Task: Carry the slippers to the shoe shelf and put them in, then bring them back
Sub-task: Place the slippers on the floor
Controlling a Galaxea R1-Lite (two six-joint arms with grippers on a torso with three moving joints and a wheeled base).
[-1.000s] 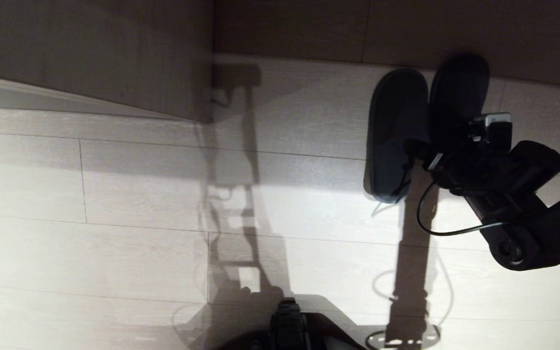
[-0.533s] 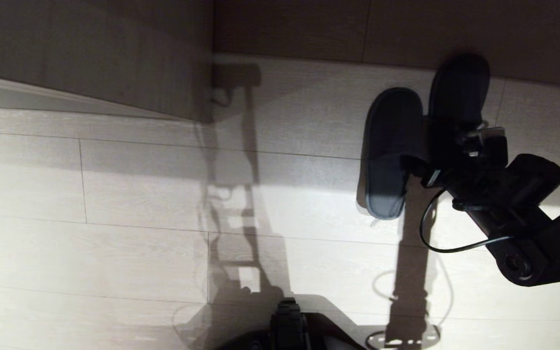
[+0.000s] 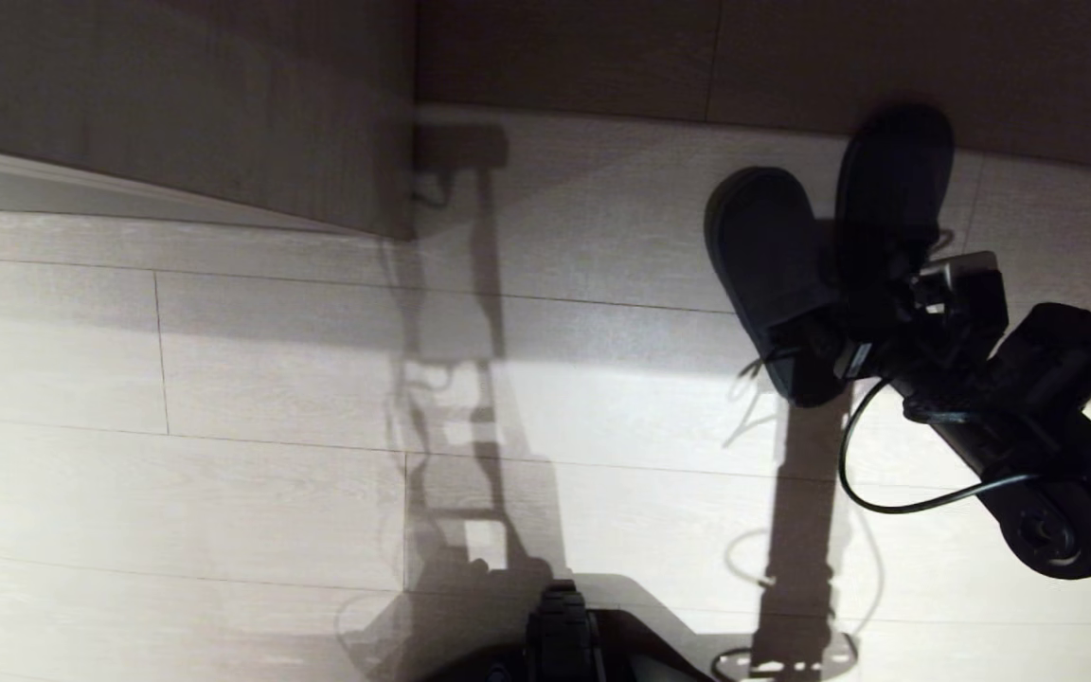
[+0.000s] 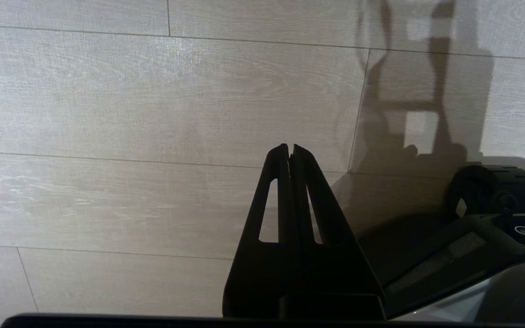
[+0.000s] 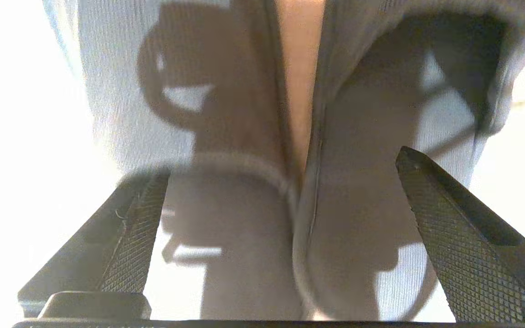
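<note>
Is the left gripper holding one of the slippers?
No, the left gripper is shut on nothing above bare floor; the slippers lie by the right gripper.

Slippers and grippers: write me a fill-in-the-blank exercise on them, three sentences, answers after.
1. The slippers lie on the ____, at the foot of a brown panel.
2. The right gripper has its fingers ____, one on each side of the heel ends.
3. The left gripper, away from the pair over bare boards, has its fingers ____.

Missing words: floor; open; shut
</note>
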